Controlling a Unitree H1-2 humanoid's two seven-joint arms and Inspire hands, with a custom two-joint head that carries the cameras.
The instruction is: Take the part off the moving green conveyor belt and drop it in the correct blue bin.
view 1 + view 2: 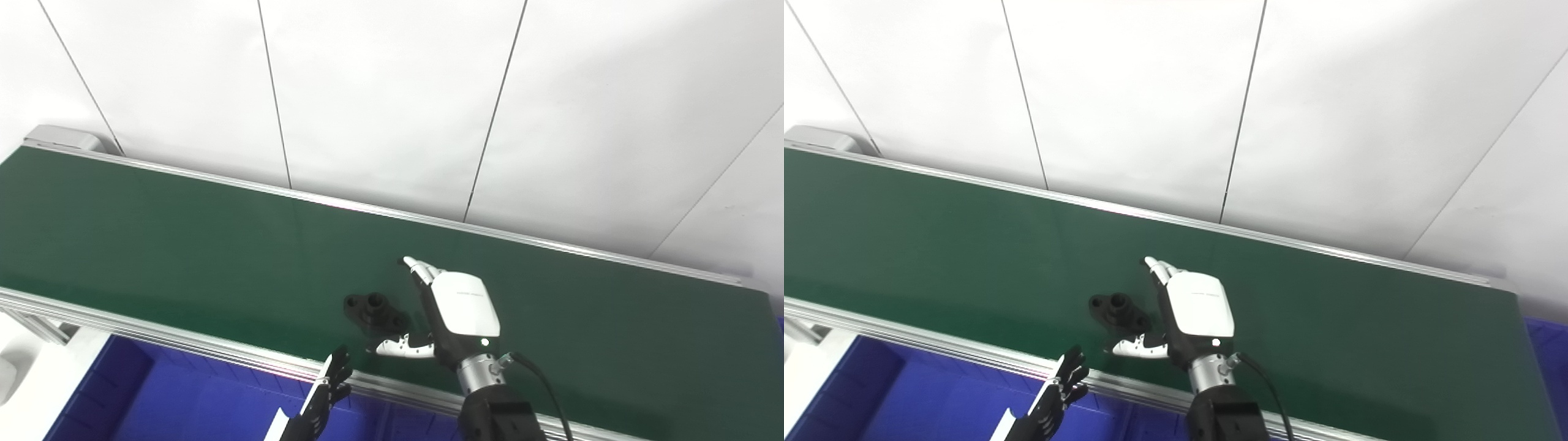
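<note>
Green conveyor belt (184, 233) running slantwise between a silver near rail (184, 343) and a far rail (490, 231), white panelled wall (380, 92) behind. Black part (375, 311) lying flat on the belt, close to the near rail, bare belt to its left and beyond it. Right hand (450, 306) over the belt just right of the part, fingers (419, 267) spread and thumb out under the part's near side, grasping nothing. Left hand (327, 383) low at the near rail, fingers loosely apart, empty, above the blue bin (184, 398). Wide bare belt right of the right hand
</note>
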